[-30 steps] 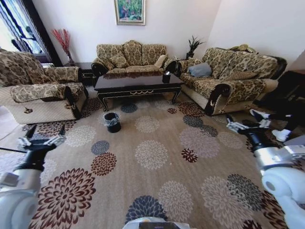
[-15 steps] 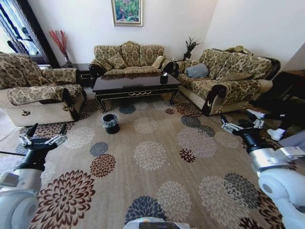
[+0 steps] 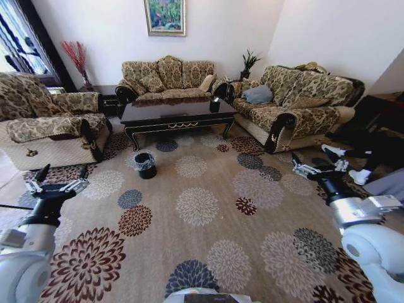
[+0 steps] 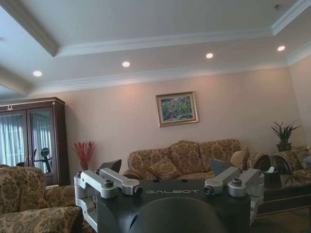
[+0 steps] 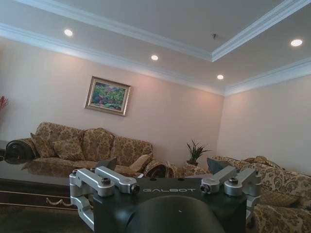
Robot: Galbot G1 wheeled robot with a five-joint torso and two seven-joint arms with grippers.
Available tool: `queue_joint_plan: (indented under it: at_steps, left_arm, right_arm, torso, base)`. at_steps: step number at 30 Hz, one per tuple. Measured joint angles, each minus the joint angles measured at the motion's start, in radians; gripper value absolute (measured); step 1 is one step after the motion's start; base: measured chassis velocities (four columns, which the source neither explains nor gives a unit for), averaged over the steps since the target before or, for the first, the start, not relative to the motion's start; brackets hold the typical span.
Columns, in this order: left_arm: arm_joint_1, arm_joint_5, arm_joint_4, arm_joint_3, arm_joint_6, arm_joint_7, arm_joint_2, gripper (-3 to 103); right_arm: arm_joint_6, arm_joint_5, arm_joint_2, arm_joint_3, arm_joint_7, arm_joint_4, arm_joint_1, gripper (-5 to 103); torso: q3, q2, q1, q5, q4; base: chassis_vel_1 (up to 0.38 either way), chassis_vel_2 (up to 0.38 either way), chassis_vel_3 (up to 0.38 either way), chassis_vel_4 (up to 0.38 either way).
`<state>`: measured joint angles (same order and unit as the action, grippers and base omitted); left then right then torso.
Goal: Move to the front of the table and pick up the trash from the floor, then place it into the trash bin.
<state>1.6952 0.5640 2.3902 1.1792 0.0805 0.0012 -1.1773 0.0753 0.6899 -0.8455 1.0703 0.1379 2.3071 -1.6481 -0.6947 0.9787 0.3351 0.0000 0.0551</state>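
The dark glossy table (image 3: 177, 115) stands far ahead between the sofas, with gold ornament on its front rail. The small black trash bin (image 3: 146, 165) with its liner bag sits on the carpet in front of the table's left end. No trash can be made out on the patterned carpet. My left gripper (image 3: 61, 173) is held up at the lower left, open and empty. On the right, my right gripper (image 3: 319, 165) is likewise raised, open and empty. Both wrist views look over open fingers (image 4: 104, 180) (image 5: 99, 180) toward the far sofa.
Three patterned sofas ring the table: left (image 3: 44, 123), back (image 3: 167, 79), right (image 3: 297, 104). A small dark box (image 3: 214, 105) stands on the table. Wide floral carpet (image 3: 202, 208) lies between me and the table. Dark objects lie at the right edge (image 3: 372, 136).
The whole head picture has shifted a little to the left and down, so the camera has moved. Both arms keep the same raised pose with open fingers.
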Motion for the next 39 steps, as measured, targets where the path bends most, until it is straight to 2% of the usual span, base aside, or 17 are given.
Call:
queue_joint_plan:
  at_steps: [19,39]
  left_arm:
    - [0.009,0.0,0.007,0.0,-0.006,-0.001,-0.009,100]
    - [0.001,-0.014,-0.006,-0.025,-0.025,0.003,-0.005,100]
  right_arm:
    - [-0.001,0.001,0.004,0.007,-0.001,0.002,-0.003,100]
    - [-0.001,0.002,0.008,0.007,-0.001,-0.008,-0.001,100]
  torso:
    - [-0.043,0.078,0.034,0.0,0.0]
    - [-0.098,0.178,0.079,0.0,0.0001]
  base:
    - [0.0,0.0,0.0,0.0]
    - [0.0,0.0,0.0,0.0]
